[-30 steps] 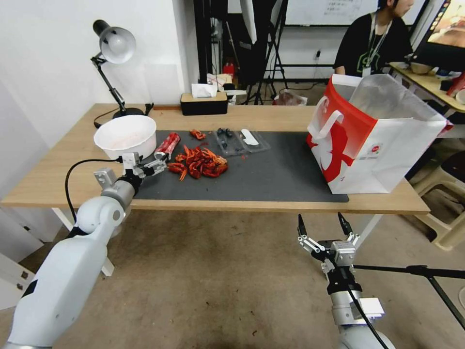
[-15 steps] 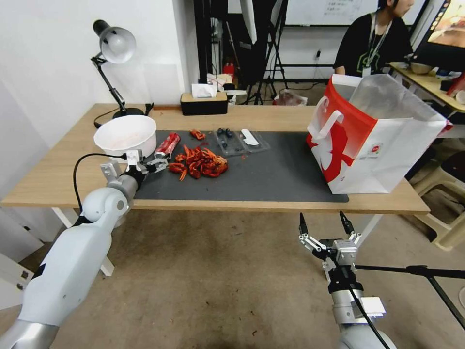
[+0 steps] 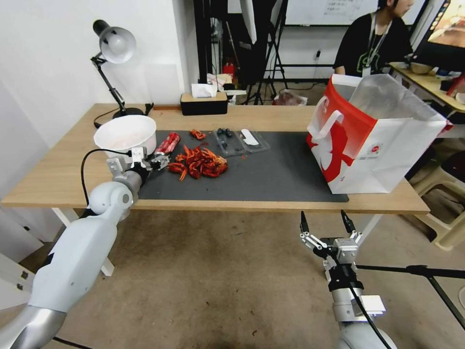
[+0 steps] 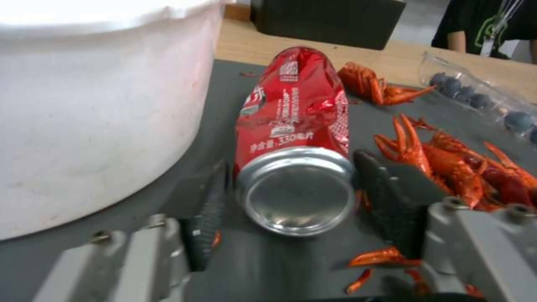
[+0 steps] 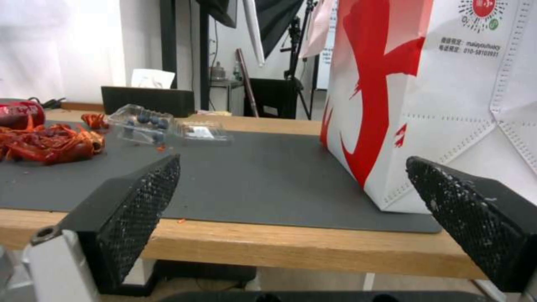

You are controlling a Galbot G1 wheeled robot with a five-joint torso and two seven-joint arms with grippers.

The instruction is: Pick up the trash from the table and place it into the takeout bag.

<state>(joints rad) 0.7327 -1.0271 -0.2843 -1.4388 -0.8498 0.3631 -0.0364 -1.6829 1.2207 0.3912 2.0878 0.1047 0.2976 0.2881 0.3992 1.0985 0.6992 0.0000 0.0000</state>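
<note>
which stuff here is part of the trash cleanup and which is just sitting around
Part of the job: red soda can between the closing left gripper fingers; crayfish leftovers; white bowl; clear food tray; takeout bag; table.

Just there: desk lamp; tissue box. Right gripper waits open in front of the table edge.

The left end effector (image 3: 156,162) covers the near end of the soda can (image 3: 167,144) in the head view. On the left wrist view the white bowl (image 4: 95,105) is cut off by the edge. The print on the can is large enough to read there. The inside of the takeout bag (image 3: 373,140) is hidden by its walls.
</note>
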